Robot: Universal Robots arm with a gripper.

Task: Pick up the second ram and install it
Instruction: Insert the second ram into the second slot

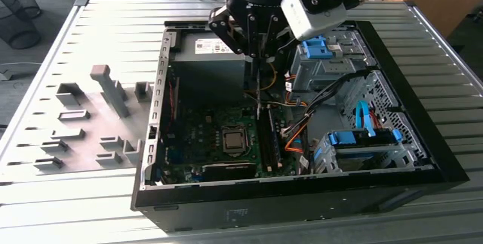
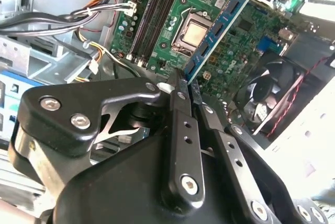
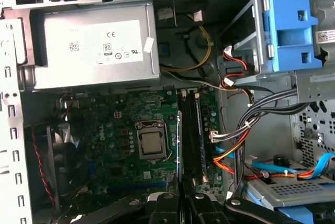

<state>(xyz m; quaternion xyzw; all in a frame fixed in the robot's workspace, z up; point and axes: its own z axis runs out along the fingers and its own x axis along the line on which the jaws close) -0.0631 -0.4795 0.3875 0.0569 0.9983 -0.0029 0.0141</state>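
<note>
My gripper [image 1: 257, 65] is shut on the second ram [image 1: 259, 94], a thin blue-green stick held on edge inside the open computer case [image 1: 422, 159]. In the second wrist view the ram [image 2: 220, 25] sticks out from between the black fingertips [image 2: 180, 85] over the CPU socket [image 2: 192, 33]. In the first wrist view the ram [image 3: 179, 150] appears edge-on, just beside the long black memory slots [image 3: 192, 135], with the gripper [image 3: 180, 199] shut around its near end. It hangs above the motherboard [image 1: 200, 136], apart from the slots [image 1: 272, 142].
A grey power supply [image 3: 94, 46] sits at the case's far end. Blue drive-bay latches [image 1: 317, 46] and a metal drive cage [image 1: 362, 150] fill the exterior view's right. Orange and black cables [image 3: 233, 150] run beside the slots. A grey part holder [image 1: 83, 125] lies on the exterior view's left.
</note>
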